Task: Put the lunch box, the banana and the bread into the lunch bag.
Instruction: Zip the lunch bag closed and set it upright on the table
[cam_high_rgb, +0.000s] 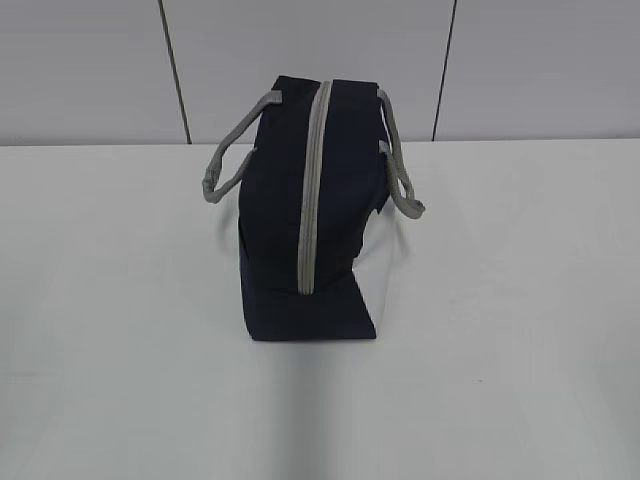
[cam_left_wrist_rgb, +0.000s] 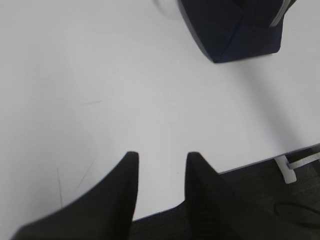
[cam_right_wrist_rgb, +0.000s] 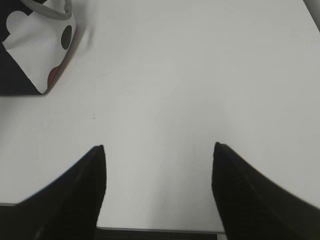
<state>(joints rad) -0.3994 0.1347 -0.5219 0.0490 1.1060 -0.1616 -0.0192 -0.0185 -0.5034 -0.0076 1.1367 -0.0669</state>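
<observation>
The lunch bag (cam_high_rgb: 310, 210) stands in the middle of the white table (cam_high_rgb: 120, 350), dark navy with a white side panel, its grey zipper (cam_high_rgb: 313, 190) shut along the top and grey handles hanging to each side. Its navy corner shows at the top of the left wrist view (cam_left_wrist_rgb: 235, 30), and its white dotted panel at the top left of the right wrist view (cam_right_wrist_rgb: 37, 45). My left gripper (cam_left_wrist_rgb: 161, 156) is open and empty above the table's near edge. My right gripper (cam_right_wrist_rgb: 159, 147) is open wide and empty. The lunch box, banana and bread are out of view.
A grey panelled wall (cam_high_rgb: 320, 60) rises behind the table. The table's front edge (cam_left_wrist_rgb: 260, 162) and a dark floor with a white frame leg (cam_left_wrist_rgb: 287, 172) show in the left wrist view. Neither arm shows in the exterior view.
</observation>
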